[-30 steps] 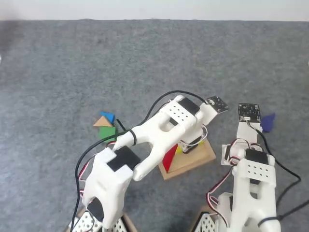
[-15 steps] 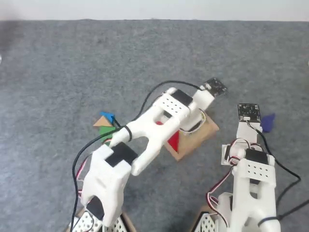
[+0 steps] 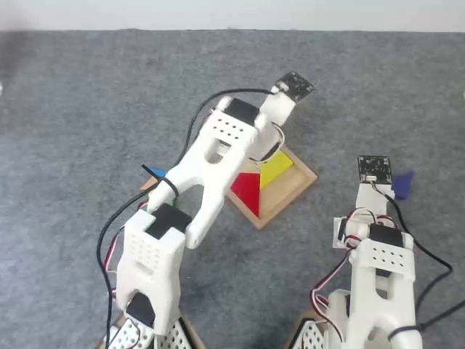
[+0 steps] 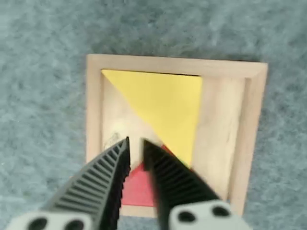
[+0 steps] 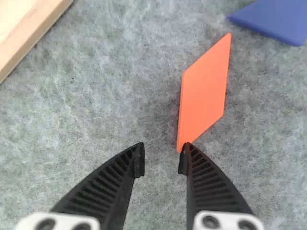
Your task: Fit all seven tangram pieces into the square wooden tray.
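Note:
The square wooden tray (image 3: 298, 190) lies at mid-table, turned corner-on, holding a yellow triangle (image 3: 277, 169) and a red triangle (image 3: 247, 190). In the left wrist view my left gripper (image 4: 136, 143) hangs shut and empty over the tray (image 4: 240, 134), above the bare wood between the yellow triangle (image 4: 163, 98) and the red triangle (image 4: 139, 184). My right gripper (image 5: 161, 153) is open low over the carpet, one fingertip touching a corner of an orange parallelogram (image 5: 204, 93). A purple piece (image 3: 403, 183) lies just past it.
A blue piece (image 3: 157, 173) and a tan piece (image 3: 148, 184) peek out from behind the left arm at the left. In the right wrist view a corner of the tray (image 5: 24, 28) and the purple piece (image 5: 276, 17) lie on the grey carpet.
The left arm swung toward the far side of the table. The tray slid that way with it and turned, uncovering the yellow and red triangles. The right arm stayed still.

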You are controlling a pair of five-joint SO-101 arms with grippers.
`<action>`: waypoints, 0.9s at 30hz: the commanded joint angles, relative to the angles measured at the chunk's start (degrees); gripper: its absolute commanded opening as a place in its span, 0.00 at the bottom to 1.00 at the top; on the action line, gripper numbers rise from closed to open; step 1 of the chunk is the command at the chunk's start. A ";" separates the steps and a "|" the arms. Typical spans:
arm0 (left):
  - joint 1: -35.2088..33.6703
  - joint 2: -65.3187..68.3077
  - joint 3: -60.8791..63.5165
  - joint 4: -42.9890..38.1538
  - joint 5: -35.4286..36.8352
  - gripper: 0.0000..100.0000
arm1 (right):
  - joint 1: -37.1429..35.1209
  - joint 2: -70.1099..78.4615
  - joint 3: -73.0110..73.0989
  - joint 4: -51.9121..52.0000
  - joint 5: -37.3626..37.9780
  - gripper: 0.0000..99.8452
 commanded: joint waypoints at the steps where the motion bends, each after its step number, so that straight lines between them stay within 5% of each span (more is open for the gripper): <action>1: 1.14 -0.79 1.54 -3.43 4.13 0.24 | 0.84 -1.45 -0.26 -0.92 -0.53 0.14; 13: 1.76 0.53 12.88 -16.18 16.62 0.28 | 0.84 -1.45 -0.26 -0.84 -0.53 0.14; 18: 1.93 3.43 8.13 -10.11 16.53 0.23 | 0.84 -1.45 -0.26 -0.84 -0.53 0.14; 24: 1.49 10.29 -2.51 -1.67 16.44 0.01 | 0.84 -1.45 -0.26 -0.75 -0.53 0.14; 27: 1.41 12.31 -6.11 0.00 13.45 0.01 | 0.84 -1.45 -0.26 -0.66 -0.53 0.14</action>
